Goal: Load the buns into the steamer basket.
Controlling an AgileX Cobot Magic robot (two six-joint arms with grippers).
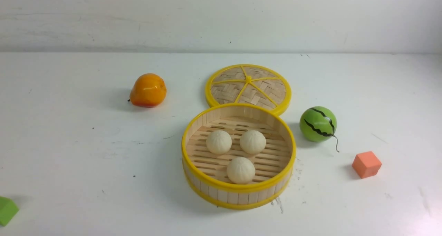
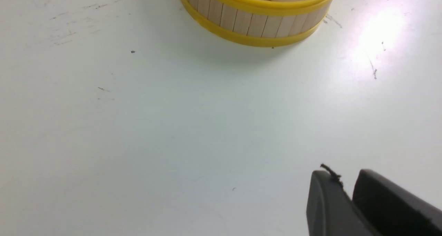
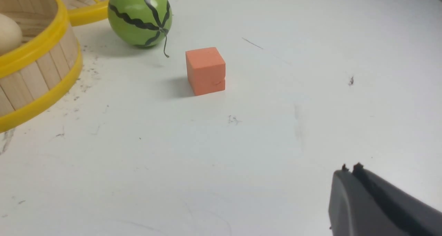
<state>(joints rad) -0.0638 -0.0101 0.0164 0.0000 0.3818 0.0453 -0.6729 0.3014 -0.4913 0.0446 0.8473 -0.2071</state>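
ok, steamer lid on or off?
Off. The lid lies flat on the table behind the basket, whose top is open, three buns showing inside.

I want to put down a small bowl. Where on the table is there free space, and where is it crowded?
Free: the wide patch between the orange fruit, the green block and the steamer basket. Crowded: around the lid, watermelon ball and orange cube.

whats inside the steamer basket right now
Three buns lie on the slatted floor of the steamer basket: two side by side at the back, one nearer the front. Nothing else shows inside. The near wall hides a strip of floor.
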